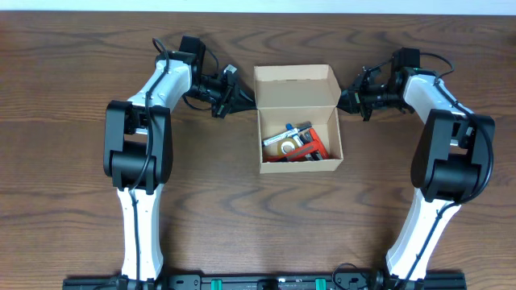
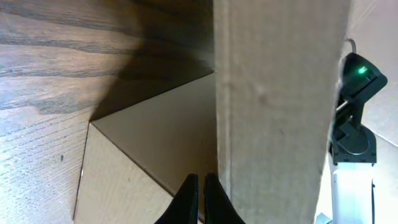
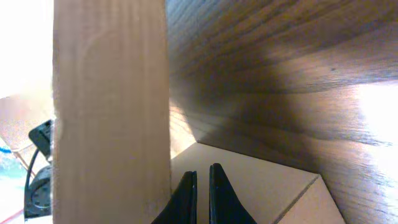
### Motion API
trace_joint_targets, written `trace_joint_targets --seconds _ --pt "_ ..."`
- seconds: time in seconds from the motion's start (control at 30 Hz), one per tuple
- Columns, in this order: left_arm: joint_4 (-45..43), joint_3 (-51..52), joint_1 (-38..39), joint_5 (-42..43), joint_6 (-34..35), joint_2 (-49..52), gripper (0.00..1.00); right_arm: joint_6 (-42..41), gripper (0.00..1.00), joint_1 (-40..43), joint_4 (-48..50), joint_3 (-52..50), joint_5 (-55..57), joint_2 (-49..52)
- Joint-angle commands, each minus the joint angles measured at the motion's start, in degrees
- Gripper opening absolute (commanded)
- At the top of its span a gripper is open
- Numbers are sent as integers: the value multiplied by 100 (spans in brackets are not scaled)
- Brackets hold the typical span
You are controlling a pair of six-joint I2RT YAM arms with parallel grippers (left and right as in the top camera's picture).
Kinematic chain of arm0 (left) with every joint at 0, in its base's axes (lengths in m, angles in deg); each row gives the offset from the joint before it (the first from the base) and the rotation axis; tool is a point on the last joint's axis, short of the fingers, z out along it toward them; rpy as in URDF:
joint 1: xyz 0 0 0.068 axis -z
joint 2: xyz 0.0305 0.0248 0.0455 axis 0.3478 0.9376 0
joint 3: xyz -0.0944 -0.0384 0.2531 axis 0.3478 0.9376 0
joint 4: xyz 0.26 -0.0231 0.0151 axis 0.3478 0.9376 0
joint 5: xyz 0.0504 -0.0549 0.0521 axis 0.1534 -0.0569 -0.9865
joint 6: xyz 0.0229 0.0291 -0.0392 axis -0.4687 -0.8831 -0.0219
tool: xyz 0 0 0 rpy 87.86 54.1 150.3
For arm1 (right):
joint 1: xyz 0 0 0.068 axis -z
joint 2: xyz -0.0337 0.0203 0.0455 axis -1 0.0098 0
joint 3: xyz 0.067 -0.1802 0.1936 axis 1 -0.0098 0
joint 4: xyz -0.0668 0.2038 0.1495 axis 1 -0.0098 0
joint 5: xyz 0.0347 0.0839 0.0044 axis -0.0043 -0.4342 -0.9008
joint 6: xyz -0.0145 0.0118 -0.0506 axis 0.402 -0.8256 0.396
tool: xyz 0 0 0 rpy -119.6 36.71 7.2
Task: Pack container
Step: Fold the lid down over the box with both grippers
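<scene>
Flanking the container point(image 1: 294, 87) at its hinge edge, left claw point(image 1: 244, 100) and right claw point(image 1: 345, 100) sit clenched; lid stands open.

Dark wood-grain table point(image 1: 72, 48); along its near edge, perhaps a black mounting rail point(image 1: 266, 282).

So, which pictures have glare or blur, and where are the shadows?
Right wrist: glare whitens the table at the right edge; the box close to the lens is soft. Left wrist: dark shadow on the table beside the box. Overhead: evenly lit and sharp.
</scene>
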Motion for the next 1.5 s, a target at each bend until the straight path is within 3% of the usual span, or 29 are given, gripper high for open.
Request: trace_joint_targets --seconds 0.0,0.27,0.47,0.97,1.27,1.47 --pt "-2 17 -13 127 7 31 6 216 1 -37 61 -4 -181 24" --pt "-20 17 -13 197 -179 31 6 505 1 -42 186 -4 -511 24" --pt "-420 15 -13 791 -280 31 6 538 1 -42 717 0 -1298 22" --pt "-1075 -44 -13 2037 -306 -160 6 540 1 -42 688 9 -2264 -310" --pt "-1073 -44 -13 2055 -393 -957 6 658 1 -66 -20 9 -2203 -1134" --pt "-599 -42 -13 1493 -557 -1637 6 1473 1 -149 -1534 9 -1333 -1585"
